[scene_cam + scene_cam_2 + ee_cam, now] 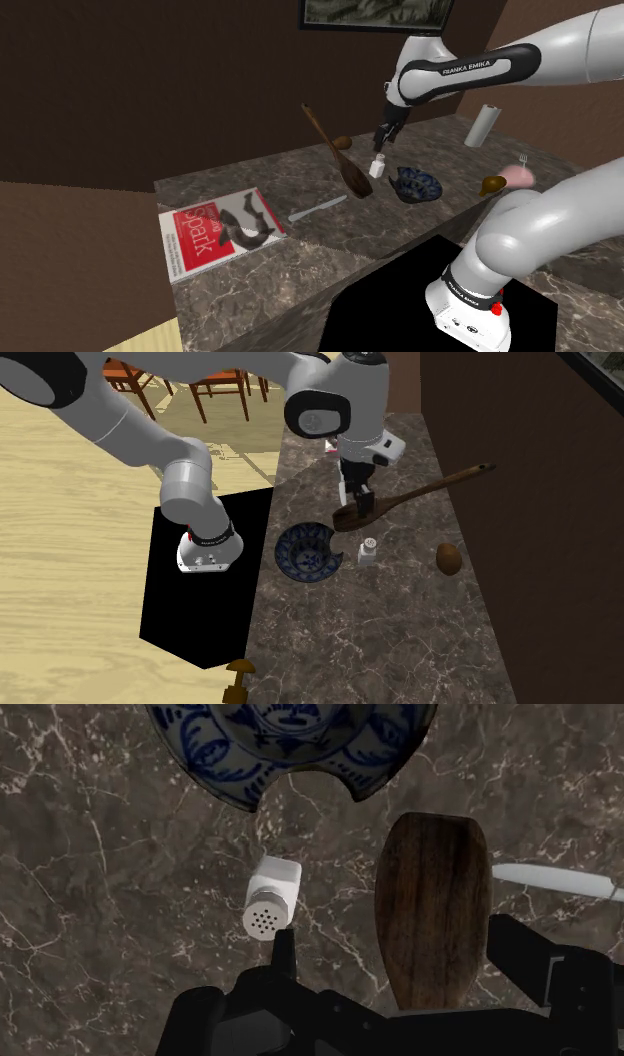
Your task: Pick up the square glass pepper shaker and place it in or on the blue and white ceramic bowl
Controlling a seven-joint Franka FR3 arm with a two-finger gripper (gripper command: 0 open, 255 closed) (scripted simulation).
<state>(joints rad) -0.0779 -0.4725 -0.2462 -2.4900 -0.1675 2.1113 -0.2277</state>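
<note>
over the counter (300, 262) i see my gripper (385, 134), fingers apart; shoulder view puts shaker (378, 166) at its six o'clock, bowl (420, 187) at five.

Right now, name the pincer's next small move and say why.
Probably shift the open pincer sideways, away from the wooden spoon, until the pepper shaker lies midway between its fingers, before descending. In the wrist view the upright shaker sits by one fingertip, while the spoon's head lies between the fingers; the bowl is just beyond.

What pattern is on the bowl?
The notched blue and white bowl carries dark blue painted motifs; clearest in wrist view.
</note>
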